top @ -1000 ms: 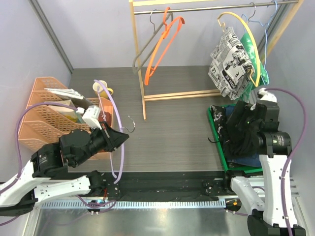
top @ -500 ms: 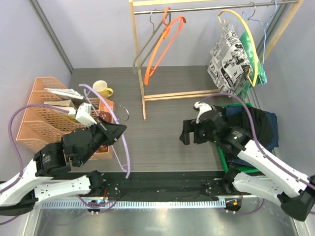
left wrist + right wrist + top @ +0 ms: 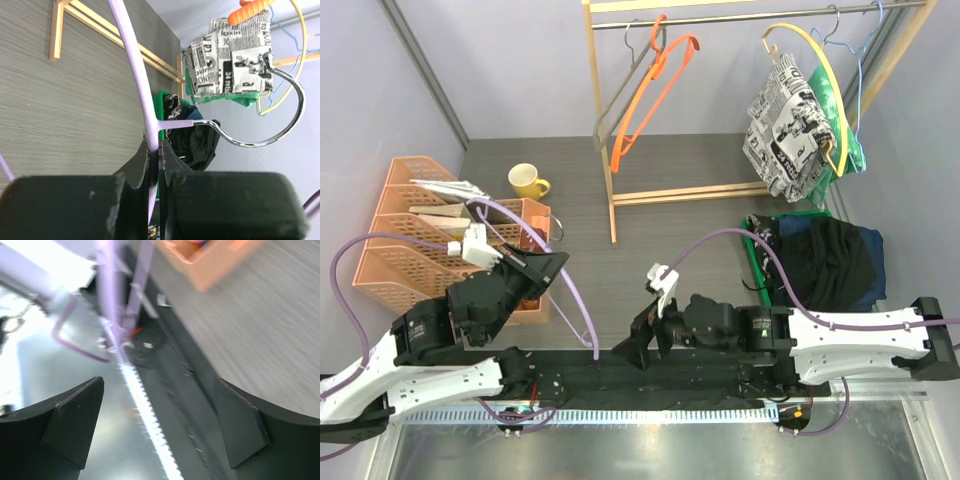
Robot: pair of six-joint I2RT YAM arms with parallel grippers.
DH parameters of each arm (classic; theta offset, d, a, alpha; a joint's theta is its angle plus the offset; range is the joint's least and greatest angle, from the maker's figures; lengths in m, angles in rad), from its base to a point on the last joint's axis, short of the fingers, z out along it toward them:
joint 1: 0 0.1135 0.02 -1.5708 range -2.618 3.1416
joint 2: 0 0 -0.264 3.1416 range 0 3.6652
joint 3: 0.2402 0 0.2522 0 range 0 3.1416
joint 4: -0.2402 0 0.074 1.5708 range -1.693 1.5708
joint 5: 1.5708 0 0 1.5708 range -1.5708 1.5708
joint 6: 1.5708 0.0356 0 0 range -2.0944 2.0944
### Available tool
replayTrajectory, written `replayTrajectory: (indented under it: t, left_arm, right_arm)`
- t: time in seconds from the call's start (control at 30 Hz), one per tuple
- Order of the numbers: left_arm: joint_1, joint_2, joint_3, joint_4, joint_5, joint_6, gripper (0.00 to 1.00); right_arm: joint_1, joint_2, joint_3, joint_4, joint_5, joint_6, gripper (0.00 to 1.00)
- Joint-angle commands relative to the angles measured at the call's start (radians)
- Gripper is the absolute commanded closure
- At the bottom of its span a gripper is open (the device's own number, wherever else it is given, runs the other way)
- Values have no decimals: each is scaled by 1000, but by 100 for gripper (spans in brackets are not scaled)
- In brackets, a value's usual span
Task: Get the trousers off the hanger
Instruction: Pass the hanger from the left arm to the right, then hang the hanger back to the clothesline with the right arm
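My left gripper (image 3: pixel 546 268) is shut on an empty lilac hanger (image 3: pixel 573 300). In the left wrist view the lilac hanger (image 3: pixel 134 75) runs up from my left gripper (image 3: pixel 160 146), its metal hook (image 3: pixel 280 131) pointing right. Newspaper-print trousers (image 3: pixel 783 130) hang on a yellow hanger (image 3: pixel 817 62), with green-and-white trousers (image 3: pixel 852 150) behind them. Black trousers (image 3: pixel 832 262) lie piled in a green tray (image 3: pixel 763 290). My right gripper (image 3: pixel 635 347) is open and empty, low near the front edge. In the right wrist view my right gripper (image 3: pixel 160 412) points at the blurred lilac hanger (image 3: pixel 122 305).
A wooden clothes rack (image 3: pixel 610 160) stands at the back, with an orange hanger (image 3: pixel 655 85), a grey hanger (image 3: pixel 620 95) and a thin blue hanger (image 3: pixel 860 70). Orange baskets (image 3: pixel 395 250) and a yellow mug (image 3: pixel 527 181) sit at the left.
My right arm has swung from over the green tray leftward and down to the middle front, opening slightly wider. My left gripper has tilted the lilac hanger and shifted a little.
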Motion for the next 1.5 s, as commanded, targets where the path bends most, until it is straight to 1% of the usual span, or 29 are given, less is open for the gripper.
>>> replayTrajectory:
  t: [0.0,0.1,0.2,0.23,0.3,0.33,0.43,0.5,0.57,0.6,0.63,0.7,0.73,0.77,0.8,0.83,0.87,0.9,0.93,0.97,1.03,1.07,1.13,1.17,1.23,1.27,1.3,1.37,1.47]
  left_arm:
    - [-4,-15,-18,85,-86,-94,100]
    - [-4,-21,-36,114,-86,-107,100]
    - [-4,-21,-36,129,-74,-111,100]
    - [-2,-19,-35,131,-69,-111,100]
    - [-4,-22,-35,134,-65,-114,100]
    - [-4,-22,-38,145,-62,-113,100]
    - [-4,-27,-44,154,-49,-111,100]
    - [-4,-30,-50,157,-42,-117,100]
    - [-4,-35,-62,175,-34,-120,100]
    - [-4,-32,-64,180,-27,-119,100]
    - [-4,-33,-65,189,-22,-117,100]
    - [-4,-32,-64,198,-8,-88,100]
    - [-4,-32,-64,208,-5,-76,100]
    - [-4,-35,-65,215,-2,-59,97]
    - [-4,-39,-74,226,3,-32,91]
    - [-4,-44,-79,228,4,-24,84]
    - [-4,-47,-88,228,7,-21,67]
    - [-4,-52,-110,241,13,-4,57]
    - [-4,-58,-123,254,33,10,50]
    - [-4,-59,-136,264,43,22,37]
    - [-4,-64,-160,293,84,70,29]
    - [-4,-62,-166,300,96,90,25]
    - [-4,-58,-170,301,121,142,23]
    - [-4,-55,-167,300,142,160,22]
    - [-4,-50,-157,283,158,195,22]
    - [-4,-53,-142,275,168,229,22]
    - [-4,-53,-136,257,168,251,22]
    - [-4,-56,-118,235,162,295,23]
    - [-4,-67,-114,208,147,350,23]
  right_arm:
    - [77,16,-36,332,33,-8,4]
    - [135,91,-6,377,81,-55,5]
    - [152,143,39,373,168,-66,14]
    - [150,168,46,377,188,-69,22]
    - [152,190,62,383,249,-72,32]
    - [152,206,66,382,266,-72,43]
    - [152,229,80,400,286,-77,55]
    - [152,236,80,419,305,-75,57]
    - [152,243,86,419,314,-84,65]
    - [152,246,91,411,318,-84,71]
    - [152,248,94,405,331,-83,85]
    - [152,243,99,380,341,-74,99]
    - [152,240,100,362,361,-65,99]
    - [152,234,105,321,368,-52,99]
    - [152,219,106,301,371,-42,99]
    - [152,207,105,276,387,-28,99]
    - [150,193,103,226,392,-13,99]
    - [150,156,99,204,397,13,99]
    - [152,136,94,164,401,32,99]
    - [152,118,86,99,415,49,99]
    - [150,54,83,26,432,101,99]
    - [152,30,85,-50,453,118,99]
    - [152,-25,89,-132,467,176,99]
    - [152,-39,89,-217,476,198,99]
    - [152,-79,82,-309,501,283,99]
    - [152,-89,77,-401,512,316,99]
    - [150,-99,73,-441,535,346,99]
    - [138,-122,50,-517,546,418,99]
    - [54,-134,19,-522,512,446,99]
